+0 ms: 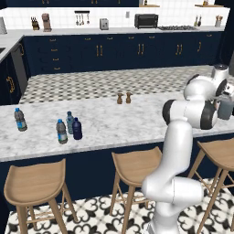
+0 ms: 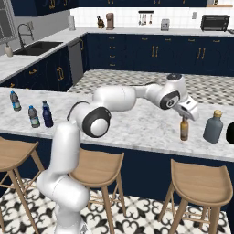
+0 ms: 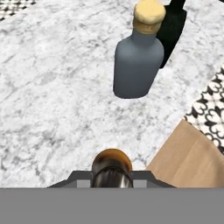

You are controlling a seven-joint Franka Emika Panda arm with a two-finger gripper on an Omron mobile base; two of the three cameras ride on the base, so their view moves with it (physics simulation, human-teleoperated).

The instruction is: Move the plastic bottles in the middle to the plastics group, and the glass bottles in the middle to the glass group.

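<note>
Claw (image 2: 184, 116) sits closed around the neck of the slim amber-brown glass bottle with the pale label (image 2: 184, 130), gripping it from above – the hand view looks straight down the bottle's brown top (image 3: 112, 164), held between the two dark tips. The bottle stands upright, its long axis vertical, its base at or just over the white marble desk (image 2: 137, 123); whether it touches I cannot tell.

What the coming move turns on is the way to the broad grey-blue glass bottle with the short neck and tan stopper (image 2: 213, 126). It stands upright on the desk just beside the held bottle, further out along the desk away from the arm's base – in the hand view it lies ahead of the claw, with bare marble between. A dark bottle (image 3: 173, 26) stands right behind it. So the amber one probably needs only a short carry that way, kept upright, then setting down clear of the grey-blue body.

Far back at the desk's other end stand the pale teal translucent bottle (image 1: 70, 121) and the rounded navy one (image 1: 77, 129), close by a clear blue-labelled water bottle (image 1: 61, 132), a second water bottle (image 1: 20, 119) further out.
</note>
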